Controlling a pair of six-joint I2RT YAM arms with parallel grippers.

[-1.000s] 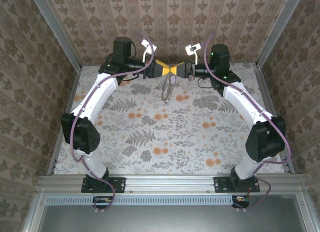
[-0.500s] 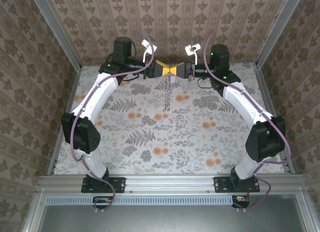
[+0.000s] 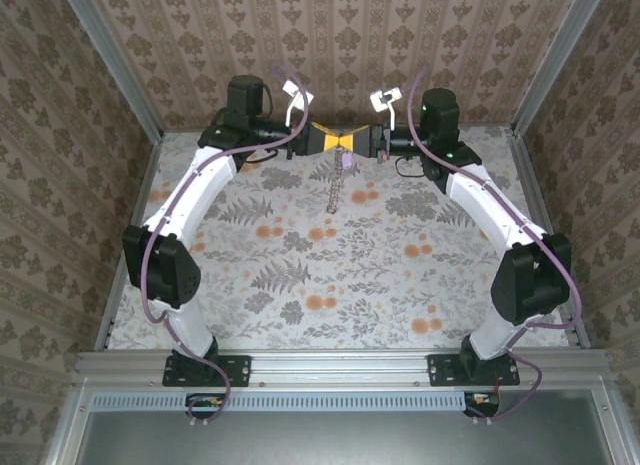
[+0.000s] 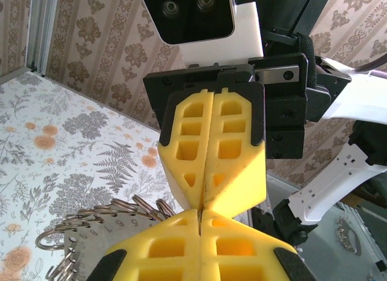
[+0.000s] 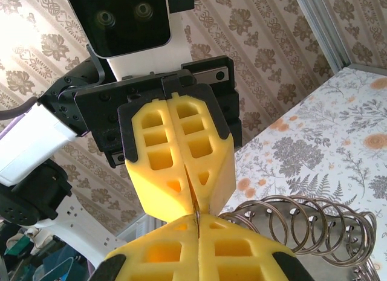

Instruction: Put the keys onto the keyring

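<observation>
My two grippers meet tip to tip high over the back of the table, the left gripper (image 3: 332, 143) and the right gripper (image 3: 346, 143) both shut. From the spot where they touch, the keyring (image 3: 332, 188) hangs straight down as a narrow strand of metal rings. A small lilac key (image 3: 341, 162) dangles at its top, just under the fingertips. In the left wrist view my left gripper (image 4: 199, 214) pinches a thin metal sliver, with keyring (image 4: 103, 213) coils at the left. In the right wrist view my right gripper (image 5: 198, 220) pinches the same way, with keyring (image 5: 302, 223) coils at the right.
The floral tabletop (image 3: 330, 275) lies below the hanging rings. Patterned walls close in the back and both sides, with metal posts (image 3: 110, 60) at the corners. Both arms arch inward from their bases at the near edge.
The left gripper has closed onto the top of the keyring. The hanging loop went from an open oval to a narrow straight strand, now a little shorter.
</observation>
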